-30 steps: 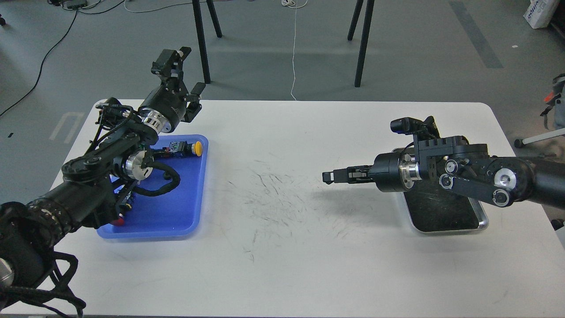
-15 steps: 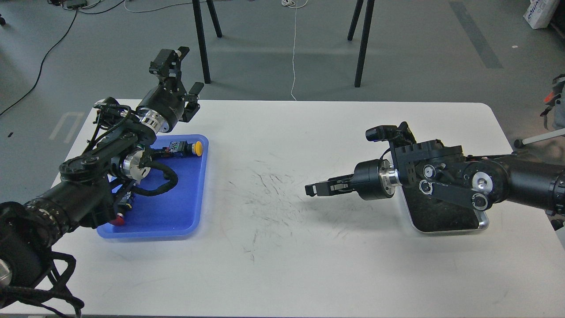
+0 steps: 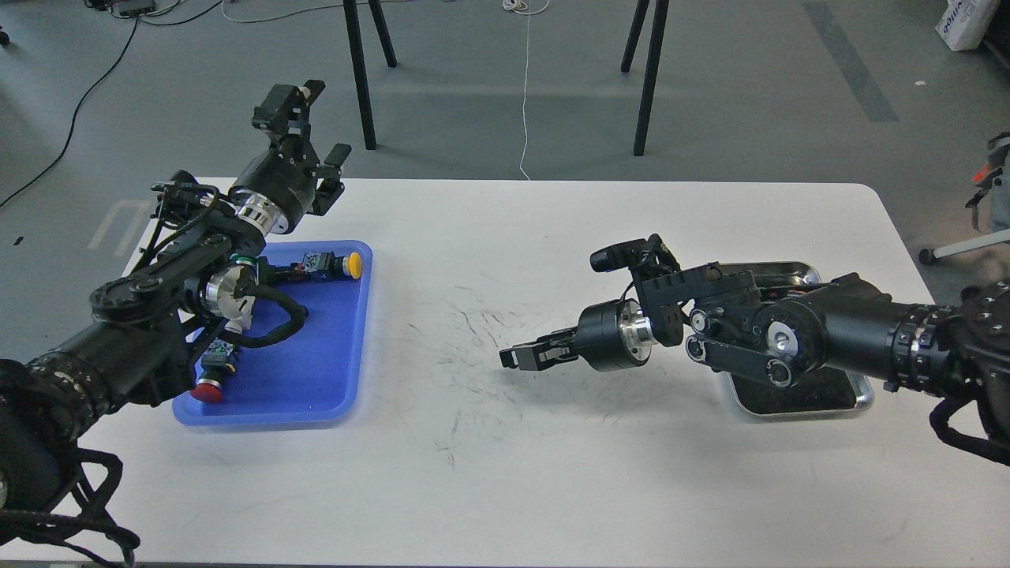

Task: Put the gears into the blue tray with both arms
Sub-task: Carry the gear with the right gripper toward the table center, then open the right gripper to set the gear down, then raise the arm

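Observation:
The blue tray [image 3: 316,371] lies at the table's left, partly under my left arm. My left gripper [image 3: 325,175] hangs raised over the table's far edge behind the tray, its fingers apart with nothing between them. My right gripper [image 3: 511,359] points left over the bare middle of the table, roughly halfway between the two trays. Its fingers are drawn together, and they are too dark to show whether anything is pinched between them. No gears show anywhere; the blue tray's floor is partly hidden by my left arm.
A yellow-capped push-button part [image 3: 353,264] and a red-capped one [image 3: 207,390] lie in the blue tray. A steel tray [image 3: 856,398] with a dark floor sits at the right, mostly covered by my right arm. Stand legs [image 3: 359,79] rise beyond the table.
My right arm has swept left and slightly down, away from the steel tray toward the table's middle. My left arm has drifted a little to the left.

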Motion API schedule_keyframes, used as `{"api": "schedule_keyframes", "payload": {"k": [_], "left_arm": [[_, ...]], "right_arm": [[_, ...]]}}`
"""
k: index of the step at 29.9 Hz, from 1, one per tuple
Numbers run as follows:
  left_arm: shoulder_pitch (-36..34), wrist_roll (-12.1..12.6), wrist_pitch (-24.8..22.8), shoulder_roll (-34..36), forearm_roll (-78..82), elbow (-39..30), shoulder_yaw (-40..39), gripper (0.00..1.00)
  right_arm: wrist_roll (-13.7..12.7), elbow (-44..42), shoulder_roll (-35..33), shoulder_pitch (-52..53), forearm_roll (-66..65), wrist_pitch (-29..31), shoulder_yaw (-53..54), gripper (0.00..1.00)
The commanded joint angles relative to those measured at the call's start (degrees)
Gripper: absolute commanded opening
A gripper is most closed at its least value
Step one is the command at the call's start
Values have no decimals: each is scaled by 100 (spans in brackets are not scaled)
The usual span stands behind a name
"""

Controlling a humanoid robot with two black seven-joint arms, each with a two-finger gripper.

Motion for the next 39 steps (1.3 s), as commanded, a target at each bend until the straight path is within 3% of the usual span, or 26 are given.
{"api": "schedule_keyframes", "payload": {"k": [1,39], "left_arm": [[0,0,1,12,0,1,-8,100],[18,0,1,-6,0,1,1,100]], "right_arm": [[0,-233,242,-183,13,-183,180,18],[0,-954,735,-1080,-13,-834,400,18]]}}
